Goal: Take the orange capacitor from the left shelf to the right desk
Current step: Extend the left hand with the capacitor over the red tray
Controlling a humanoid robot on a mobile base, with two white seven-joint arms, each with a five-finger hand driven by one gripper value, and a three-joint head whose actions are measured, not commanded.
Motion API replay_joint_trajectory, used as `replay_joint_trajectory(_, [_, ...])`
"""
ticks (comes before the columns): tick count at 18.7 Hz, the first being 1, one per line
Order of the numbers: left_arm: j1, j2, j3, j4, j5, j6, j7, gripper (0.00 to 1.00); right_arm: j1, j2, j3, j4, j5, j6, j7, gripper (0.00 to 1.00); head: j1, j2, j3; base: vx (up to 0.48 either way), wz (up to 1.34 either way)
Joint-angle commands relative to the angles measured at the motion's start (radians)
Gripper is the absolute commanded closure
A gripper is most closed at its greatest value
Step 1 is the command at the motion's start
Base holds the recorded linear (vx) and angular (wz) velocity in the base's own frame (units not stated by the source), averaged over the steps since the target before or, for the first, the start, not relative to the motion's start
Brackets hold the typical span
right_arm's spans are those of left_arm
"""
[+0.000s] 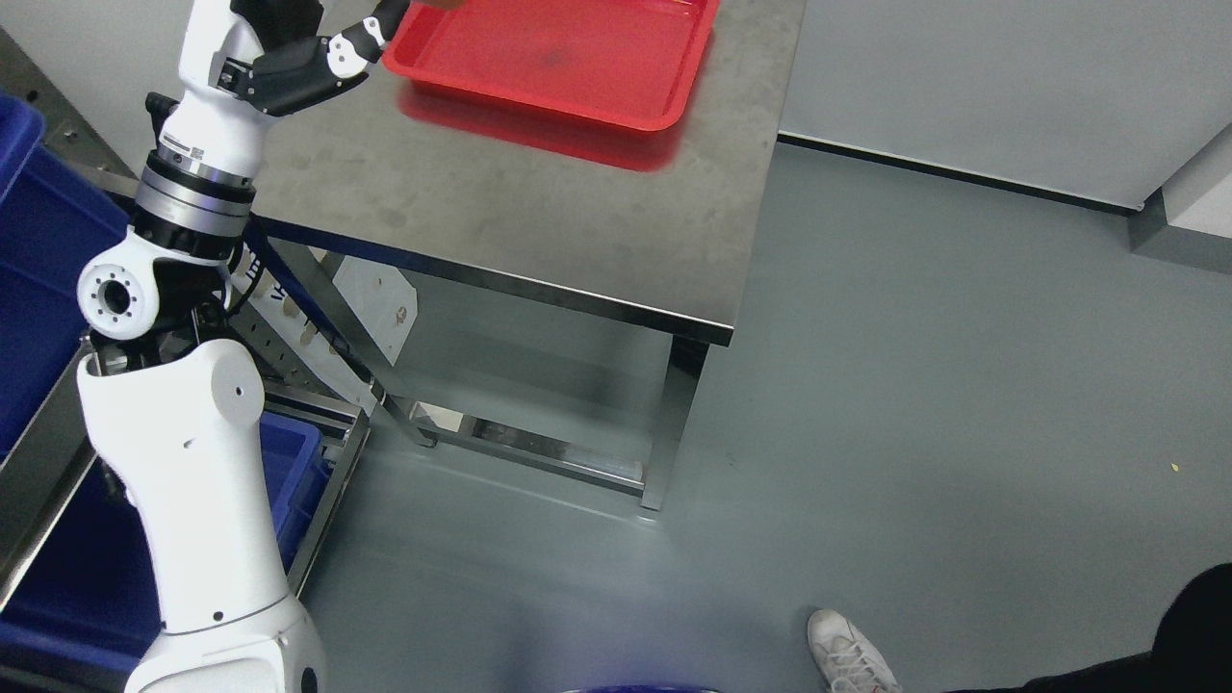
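Grey floor (pixel 914 404) fills most of your head view, with the steel surface (pixel 539 202) standing at upper left and a red tray (pixel 577 67) at its far end, plainly the drop spot. Your left arm rises from the lower left so the left hand (pixel 332 58) reaches the tray's near corner. A sliver of orange, likely the orange capacitor (pixel 441 4), sits at the top edge beside the fingertips; whether the fingers grip it you cannot tell. Blue bins (pixel 38 241) on the shelf lie behind the arm. A person's shoe (pixel 852 654) shows lower right.
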Motion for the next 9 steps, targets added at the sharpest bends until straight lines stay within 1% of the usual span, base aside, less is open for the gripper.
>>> replay_joint_trajectory(1, [-0.004, 0.013, -0.071, 0.006, -0.002, 0.031, 0.001, 0.82, 0.02, -0.017, -0.012, -0.017, 0.005, -0.001, 0.0, 0.0, 0.0, 0.0, 0.0, 0.147, -0.06])
replay_joint_trajectory(3, [-0.008, 0.013, -0.072, 0.009, -0.004, 0.046, -0.001, 0.82, 0.02, -0.017, -0.012, -0.017, 0.005, -0.001, 0.0, 0.0, 0.0, 0.0, 0.0, 0.14, -0.06])
replay_joint_trajectory(9, [-0.096, 0.013, -0.118, 0.047, -0.007, 0.1, 0.001, 0.82, 0.02, -0.017, -0.012, -0.017, 0.005, -0.001, 0.0, 0.0, 0.0, 0.0, 0.0, 0.098, -0.01])
